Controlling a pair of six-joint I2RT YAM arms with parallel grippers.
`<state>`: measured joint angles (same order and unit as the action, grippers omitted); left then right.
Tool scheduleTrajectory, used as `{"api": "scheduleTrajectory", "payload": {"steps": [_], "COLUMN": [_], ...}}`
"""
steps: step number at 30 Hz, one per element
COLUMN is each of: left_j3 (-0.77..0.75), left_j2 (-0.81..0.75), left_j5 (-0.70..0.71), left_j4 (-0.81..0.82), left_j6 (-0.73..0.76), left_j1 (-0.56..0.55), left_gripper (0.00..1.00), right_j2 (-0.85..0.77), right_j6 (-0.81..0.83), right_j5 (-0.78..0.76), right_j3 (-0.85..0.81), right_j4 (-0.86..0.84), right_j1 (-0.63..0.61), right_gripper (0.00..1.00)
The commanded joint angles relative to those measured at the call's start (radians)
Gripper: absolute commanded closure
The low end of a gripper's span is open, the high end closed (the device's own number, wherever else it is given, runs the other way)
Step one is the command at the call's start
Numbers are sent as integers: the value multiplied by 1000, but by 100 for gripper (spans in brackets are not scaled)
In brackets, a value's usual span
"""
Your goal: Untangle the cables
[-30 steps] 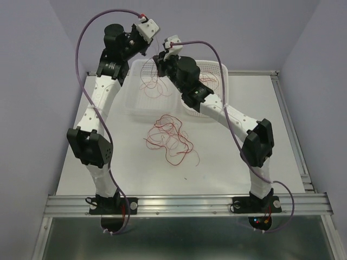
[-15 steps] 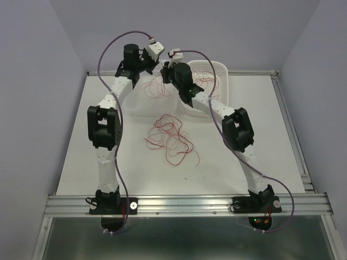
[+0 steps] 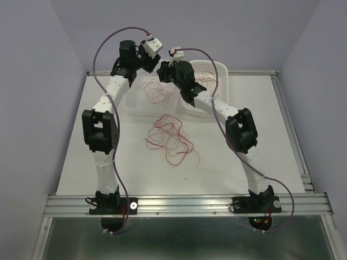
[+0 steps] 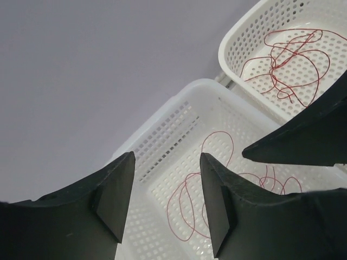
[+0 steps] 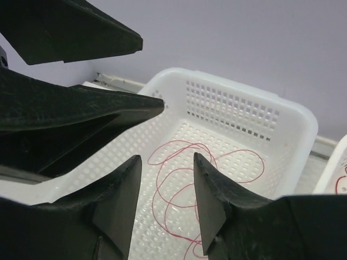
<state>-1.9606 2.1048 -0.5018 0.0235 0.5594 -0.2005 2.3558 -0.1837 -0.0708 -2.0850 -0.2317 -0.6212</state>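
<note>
A tangle of thin red cables [image 3: 171, 138] lies on the table's middle. More red cable loops [image 5: 179, 179] rest on the floor of the left white basket [image 3: 146, 111], also seen in the left wrist view [image 4: 187, 211]. My left gripper [image 4: 167, 162] hangs open above this basket with nothing between its fingers. My right gripper [image 5: 167, 162] is open and empty too, close beside the left one. From above, the left gripper [image 3: 147, 64] and the right gripper [image 3: 162, 69] nearly meet over the basket's far end.
A second white basket [image 3: 219, 70] stands to the right of the first, with several red wires [image 4: 287, 65] inside. The right gripper's dark finger [image 4: 303, 141] crosses the left wrist view. A raised rail [image 3: 282, 97] borders the table's right side.
Both grippers have gone from shut to open. Over the second, both arms reached forward and down over the left basket; since half a second ago they have hardly shifted.
</note>
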Motion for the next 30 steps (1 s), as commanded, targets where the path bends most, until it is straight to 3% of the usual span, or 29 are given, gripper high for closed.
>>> {"api": "scheduleTrajectory", "payload": {"steps": [1,7,13,17,20,25,30], "left_j3": [9,144,386,550,686,792,738], "left_j2": [-175,-296,-502,-636,-729,-706,-531], "left_j5": [58,135,-70,-96,-109,-168,-172], "left_j4": [-22,-109,-147,-181,-160,-151,-203], "left_j6": [51,125,189,250,278,300,333], "left_j1": [7,10,4,-72,-146,-232,-322], "left_gripper": [37,34,32,31,29,26,23], "right_j2": [-243,-372,-605,-765,-912,-1151,-1334], "right_j6": [30,56,1,-36,-62,-120,-194], "right_j5": [-38,-55,-21,32,39,-36,-167], "right_j3": [80,232,506,685,927,1164,1313], "right_j4": [-51,6,90,166,164,163,164], "right_j1": [1,2,0,-2,-5,-8,-6], "right_gripper": [51,48,48,49,47,43,43]}}
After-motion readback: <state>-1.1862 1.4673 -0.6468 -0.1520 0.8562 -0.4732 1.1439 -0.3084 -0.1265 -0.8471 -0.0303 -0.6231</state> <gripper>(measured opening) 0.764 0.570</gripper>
